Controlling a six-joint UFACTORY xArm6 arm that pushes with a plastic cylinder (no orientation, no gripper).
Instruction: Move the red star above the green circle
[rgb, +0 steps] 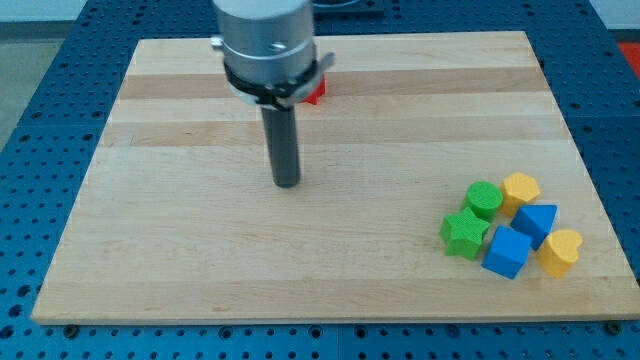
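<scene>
A red block (316, 93), partly hidden behind the arm's grey body, shows near the view's top centre; its shape cannot be made out. The green circle (485, 200) sits in a cluster at the view's lower right. My tip (287, 183) rests on the board below the red block, apart from it and far to the left of the green circle.
Around the green circle lie a green star (464, 233), a yellow hexagon (521, 189), a blue triangle-like block (537, 222), a blue cube (507, 251) and a yellow heart (560, 251). The wooden board (180, 250) lies on a blue surface.
</scene>
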